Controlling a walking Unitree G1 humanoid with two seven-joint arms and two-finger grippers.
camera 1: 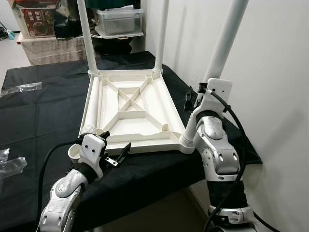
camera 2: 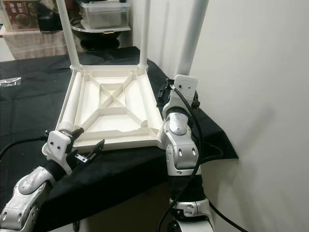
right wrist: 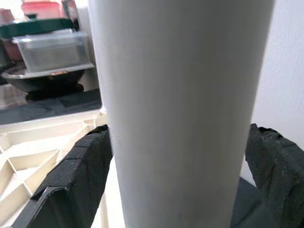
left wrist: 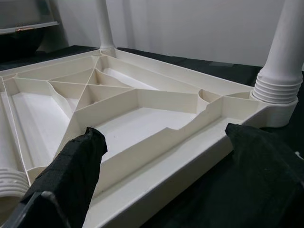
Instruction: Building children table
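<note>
Loose table leg (camera 1: 91, 104) lying flat lengthwise, just beyond open, empty left pincer (camera 1: 116, 151); right pincer (camera 1: 193, 99) straddling upright leg (camera 1: 223, 46), grip unclear.

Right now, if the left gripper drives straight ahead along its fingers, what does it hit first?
Most likely the near rim of the upturned tabletop. The left gripper is open and aimed at that edge; the exact gap is unclear.

Bright, even indoor light; sharp views, soft shadows.
</note>
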